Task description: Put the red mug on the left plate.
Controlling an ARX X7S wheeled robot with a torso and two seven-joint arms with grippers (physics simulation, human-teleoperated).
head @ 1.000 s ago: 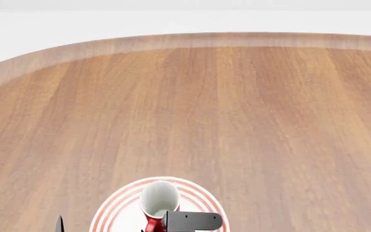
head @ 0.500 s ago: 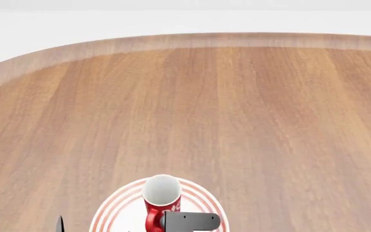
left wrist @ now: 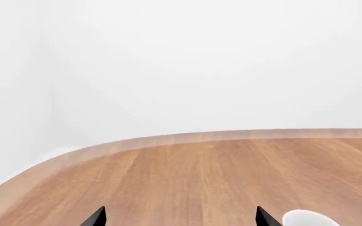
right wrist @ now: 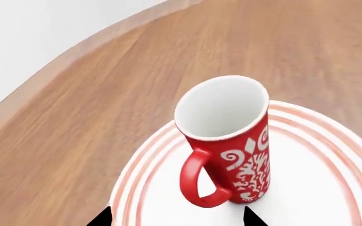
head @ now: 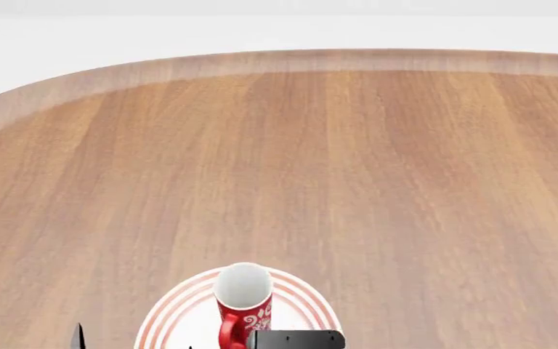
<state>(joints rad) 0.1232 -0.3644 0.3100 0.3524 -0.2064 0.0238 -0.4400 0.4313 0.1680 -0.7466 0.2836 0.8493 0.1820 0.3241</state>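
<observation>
Red mug (right wrist: 228, 141) stood upright on the left plate (right wrist: 332, 179), handle seen by head and right wrist. Right tool (right wrist: 176, 217) spread open, clear of mug; left tool (left wrist: 179, 217) open above counter (head: 357, 160).

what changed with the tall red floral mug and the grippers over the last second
The tall red mug with white floral pattern went from tilted in the right gripper to standing upright on the white red-ringed plate. The right gripper let go and drew back toward the robot; its fingertips now sit apart, off the mug. The left gripper slid slightly left in the head view. Plate and wooden table stayed put.
</observation>
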